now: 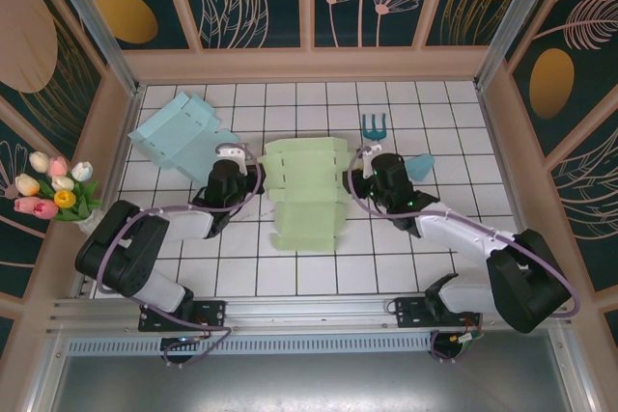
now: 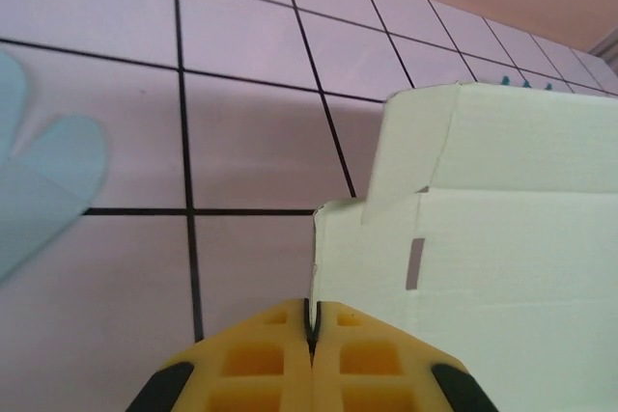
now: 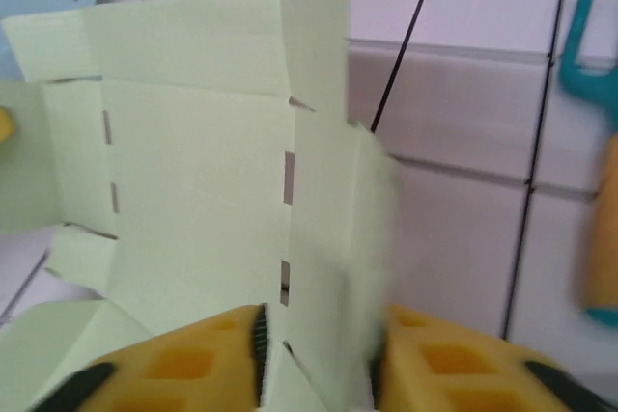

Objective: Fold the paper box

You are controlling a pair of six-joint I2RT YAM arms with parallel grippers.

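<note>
The pale green paper box lies unfolded in the middle of the tiled table. My left gripper is at its left edge. In the left wrist view the yellow fingers are pinched shut on the thin edge of a raised side panel. My right gripper is at the box's right edge. In the right wrist view its jaws stand apart, with the blurred right flap of the box between them.
A light blue flat box lies at the back left, close to the left arm. A teal toy rake and a small blue scoop lie behind the right gripper. Toy tulips stand at the left wall.
</note>
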